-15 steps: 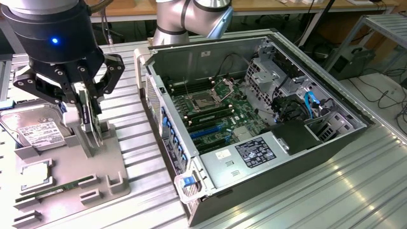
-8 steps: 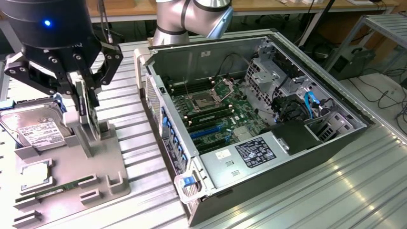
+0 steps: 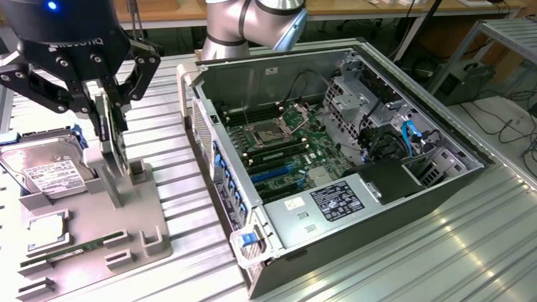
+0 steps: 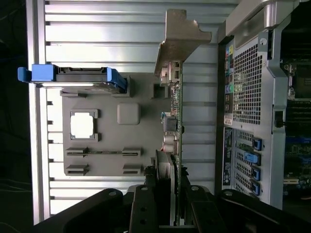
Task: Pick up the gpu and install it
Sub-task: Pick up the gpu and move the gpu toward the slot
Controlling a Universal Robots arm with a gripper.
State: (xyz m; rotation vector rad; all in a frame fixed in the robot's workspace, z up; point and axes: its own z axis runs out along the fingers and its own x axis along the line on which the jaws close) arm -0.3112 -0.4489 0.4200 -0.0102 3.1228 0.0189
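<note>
In the upper left of the exterior view the gripper (image 3: 109,116) points down over a gray stand (image 3: 138,220), and its jaws are narrow, clamped on the gpu (image 3: 115,148). The card stands upright on its edge, with its lower edge at the stand's tall slot; I cannot tell whether it has lifted clear. In the wrist view the 2 fingers (image 4: 145,206) press against the card's 2 faces, and the gpu (image 4: 174,131) shows edge-on with its silver bracket (image 4: 181,41) at the far end. A hard drive (image 3: 42,167) leans in the stand just beside the card, toward the exterior view's left. The open computer case (image 3: 403,214) lies on the slatted table (image 3: 470,258) at the exterior view's right, apart from the stand.
</note>
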